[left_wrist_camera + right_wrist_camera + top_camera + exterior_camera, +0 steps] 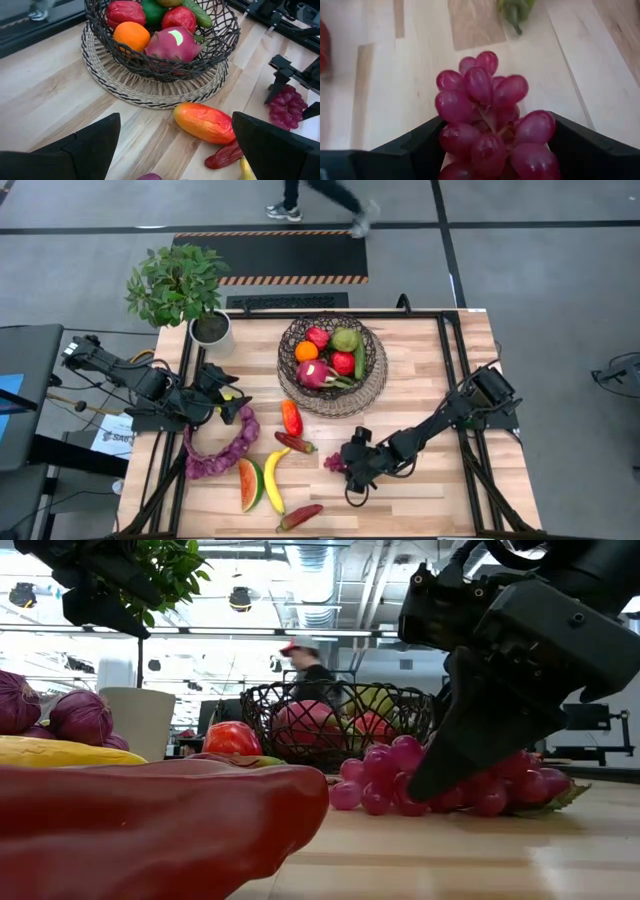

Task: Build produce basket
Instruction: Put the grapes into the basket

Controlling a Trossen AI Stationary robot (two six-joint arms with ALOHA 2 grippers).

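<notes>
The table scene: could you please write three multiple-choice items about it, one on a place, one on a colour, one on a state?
1. Where are the grapes?
A. in the basket
B. on the table, at the right gripper
C. beside the plant pot

2. What colour is the long string near the left gripper?
A. purple
B. yellow
C. white

3. The left gripper is
A. open and empty
B. shut on the banana
C. shut on a pepper

Answers:
1 B: the grapes lie on the table at the right gripper.
2 A: the long string is purple.
3 A: the left gripper has nothing between its spread fingers.
</notes>
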